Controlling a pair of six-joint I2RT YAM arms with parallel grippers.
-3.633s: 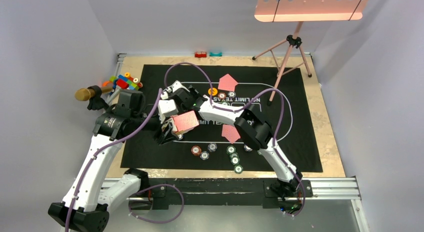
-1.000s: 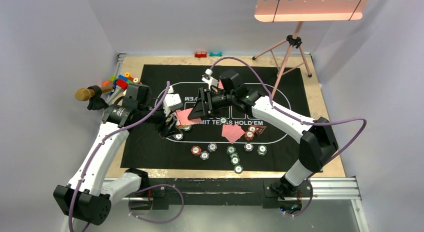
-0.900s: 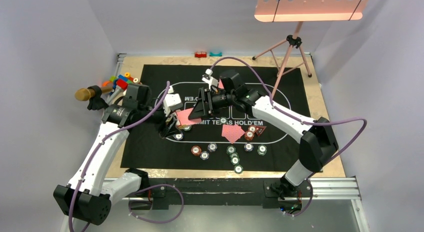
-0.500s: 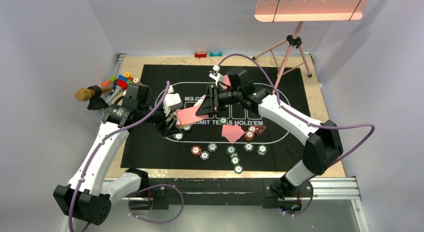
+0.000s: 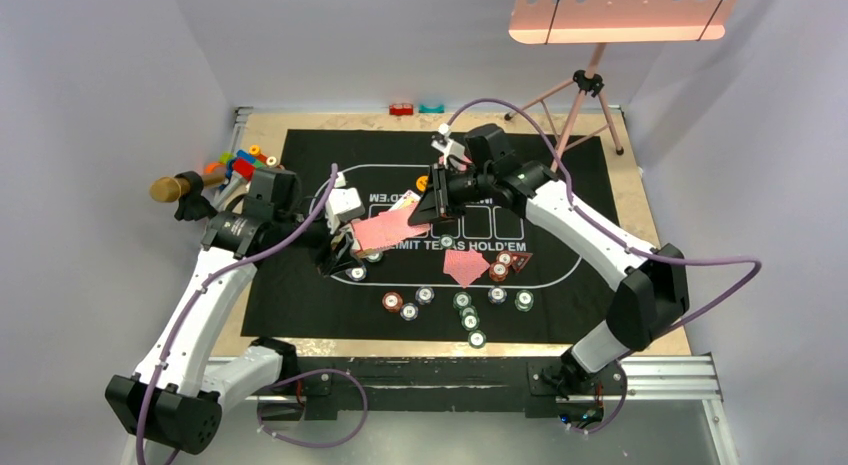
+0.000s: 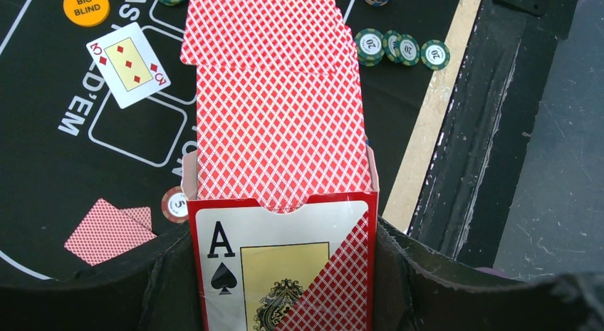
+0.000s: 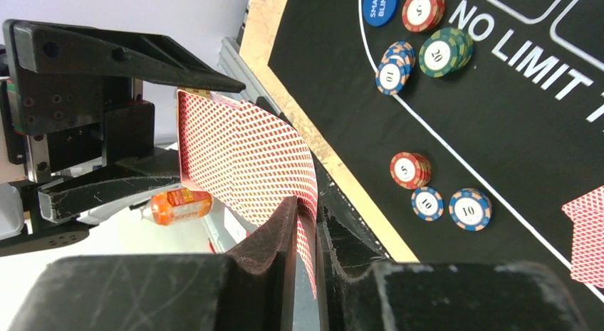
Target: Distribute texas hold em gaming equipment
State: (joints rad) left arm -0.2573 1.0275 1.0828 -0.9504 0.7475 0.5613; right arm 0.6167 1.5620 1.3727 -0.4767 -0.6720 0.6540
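Note:
My left gripper (image 6: 281, 274) is shut on a red card box (image 6: 281, 267) with an ace of spades on its front, held above the black mat (image 5: 300, 285). Red-backed playing cards (image 6: 274, 96) stick out of the box's open end. My right gripper (image 7: 308, 224) is shut on one red-backed card (image 7: 242, 160), pinched at its edge and bowed; from above that card (image 5: 400, 225) spans between box and right gripper (image 5: 425, 207). A three of diamonds (image 6: 128, 64) lies face up. Two face-down cards (image 5: 465, 267) and poker chips (image 5: 470, 320) lie near the mat's middle.
An orange big-blind disc (image 6: 85, 6) and a blue small-blind disc (image 7: 378, 5) lie on the mat. Toy bricks (image 5: 245, 165) and a gold-headed microphone (image 5: 175, 188) sit at the left edge. A pink tripod (image 5: 580, 95) stands at the back right.
My right gripper has closed on a card and moved right and back, drawing it partway out of the box. The left arm and box have stayed put.

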